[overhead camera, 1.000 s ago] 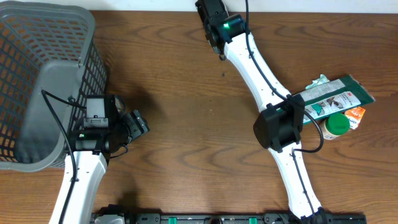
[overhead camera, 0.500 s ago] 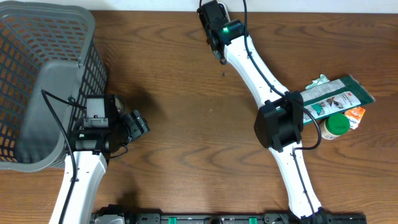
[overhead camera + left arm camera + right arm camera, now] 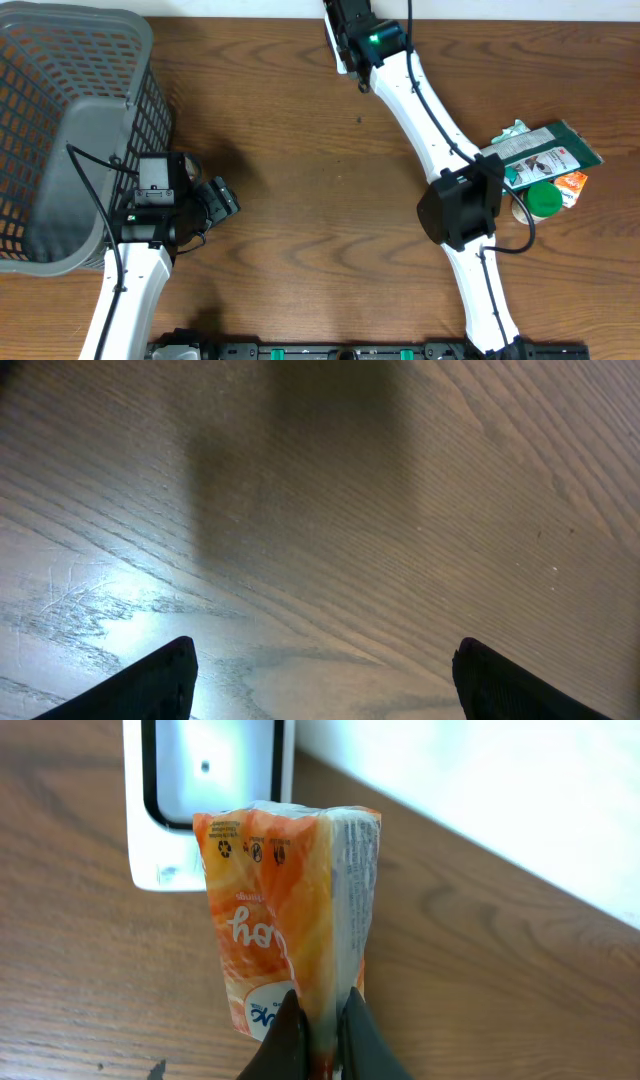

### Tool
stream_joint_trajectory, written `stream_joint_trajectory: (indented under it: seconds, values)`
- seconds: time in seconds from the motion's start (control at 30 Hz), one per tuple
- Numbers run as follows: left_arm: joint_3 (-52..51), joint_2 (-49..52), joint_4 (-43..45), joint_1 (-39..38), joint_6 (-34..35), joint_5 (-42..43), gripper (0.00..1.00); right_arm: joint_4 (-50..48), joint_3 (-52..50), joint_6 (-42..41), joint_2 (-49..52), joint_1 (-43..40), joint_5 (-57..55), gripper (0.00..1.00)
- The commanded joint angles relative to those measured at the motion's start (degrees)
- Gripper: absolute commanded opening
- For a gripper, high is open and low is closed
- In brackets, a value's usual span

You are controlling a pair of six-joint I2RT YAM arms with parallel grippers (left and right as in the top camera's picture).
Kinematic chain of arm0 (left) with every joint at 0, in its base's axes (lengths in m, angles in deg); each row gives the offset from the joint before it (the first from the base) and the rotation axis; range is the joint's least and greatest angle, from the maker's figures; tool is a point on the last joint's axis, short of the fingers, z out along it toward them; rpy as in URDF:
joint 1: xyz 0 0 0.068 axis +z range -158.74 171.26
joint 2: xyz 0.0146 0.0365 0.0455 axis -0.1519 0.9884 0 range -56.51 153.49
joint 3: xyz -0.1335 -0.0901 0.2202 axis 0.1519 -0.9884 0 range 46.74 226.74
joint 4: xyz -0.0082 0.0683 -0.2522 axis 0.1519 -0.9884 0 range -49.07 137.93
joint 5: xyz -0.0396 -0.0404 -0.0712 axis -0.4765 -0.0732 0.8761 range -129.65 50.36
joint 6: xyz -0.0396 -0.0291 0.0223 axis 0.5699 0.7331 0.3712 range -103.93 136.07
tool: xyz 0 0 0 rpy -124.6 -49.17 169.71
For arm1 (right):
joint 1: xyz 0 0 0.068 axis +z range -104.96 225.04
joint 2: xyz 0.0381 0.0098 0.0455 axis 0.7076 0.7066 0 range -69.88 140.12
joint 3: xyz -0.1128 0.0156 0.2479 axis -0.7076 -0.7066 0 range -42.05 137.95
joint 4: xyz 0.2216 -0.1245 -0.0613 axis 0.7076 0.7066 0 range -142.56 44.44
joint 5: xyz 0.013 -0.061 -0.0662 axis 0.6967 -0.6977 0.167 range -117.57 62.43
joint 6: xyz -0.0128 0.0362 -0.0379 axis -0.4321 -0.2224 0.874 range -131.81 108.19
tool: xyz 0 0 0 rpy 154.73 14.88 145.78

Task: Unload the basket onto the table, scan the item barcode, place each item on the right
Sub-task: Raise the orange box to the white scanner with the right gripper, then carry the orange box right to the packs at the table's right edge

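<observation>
**Right arm.** The right fingers (image 3: 290, 1038) are closed on the end seam of an orange packet (image 3: 285, 910). The packet reaches out from the fingertips to just in front of the scanner (image 3: 205, 800). The scanner is a white unit with a dark-framed window at the far edge of the counter (image 3: 480, 980). In the wrist view the packet's far end overlaps the lower edge of that window. One broad printed face and one narrow fine-print side are visible, but I can find no barcode on either. The pinch at the seam probably leaves the faces bare for the window. The packet looks presented for a read, though I cannot confirm that a coded face meets the glass.

**Left arm.** The left fingers (image 3: 150, 680) stand wide open over bare counter and hold nothing. They sit well to the left of the scanner, likely parked clear of the scanning side.

**Other stock.** A basket (image 3: 60, 120) stands far left of the scanner. A green pouch (image 3: 540, 155) and a jar (image 3: 543, 202) lie well to its right, probably awaiting their turn.
</observation>
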Motion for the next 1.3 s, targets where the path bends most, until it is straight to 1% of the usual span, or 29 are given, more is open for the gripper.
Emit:
stream_joint_trajectory:
  seconds: [0.0,0.2,0.33,0.57,0.73,0.9,1.03,1.1,1.2,1.27]
  values:
    - [0.9,0.3,0.0,0.4,-0.8,-0.6,0.82,-1.0,-0.2,-1.2,-0.4,-0.9,1.5,0.01]
    - [0.9,0.3,0.0,0.4,-0.8,-0.6,0.82,-5.4,-4.2,-1.2,2.3,-2.1,6.7,0.02]
    - [0.9,0.3,0.0,0.4,-0.8,-0.6,0.82,-7.2,-8.6,-1.2,3.0,-3.0,6.3,0.01]
    - [0.9,0.3,0.0,0.4,-0.8,-0.6,0.82,-6.1,-8.5,-1.1,2.7,-3.6,6.2,0.01]
    - [0.9,0.3,0.0,0.4,-0.8,-0.6,0.82,-5.3,-6.8,-1.2,-0.2,-3.3,6.2,0.01]
    - [0.9,0.3,0.0,0.4,-0.8,-0.6,0.82,0.2,-6.4,-1.2,-6.8,-2.3,8.6,0.01]
    - [0.9,0.3,0.0,0.4,-0.8,-0.6,0.83,9.2,-6.4,-1.3,-13.4,-1.5,8.7,0.01]
    - [0.9,0.3,0.0,0.4,-0.8,-0.6,0.82,15.1,-6.4,-4.0,-17.8,-1.4,9.2,0.01]
    - [0.9,0.3,0.0,0.4,-0.8,-0.6,0.82,20.7,-6.4,-5.7,-22.7,-1.7,11.2,0.01]
    - [0.9,0.3,0.0,0.4,-0.8,-0.6,0.83,24.5,-6.4,-10.7,-26.2,-2.1,11.1,0.01]
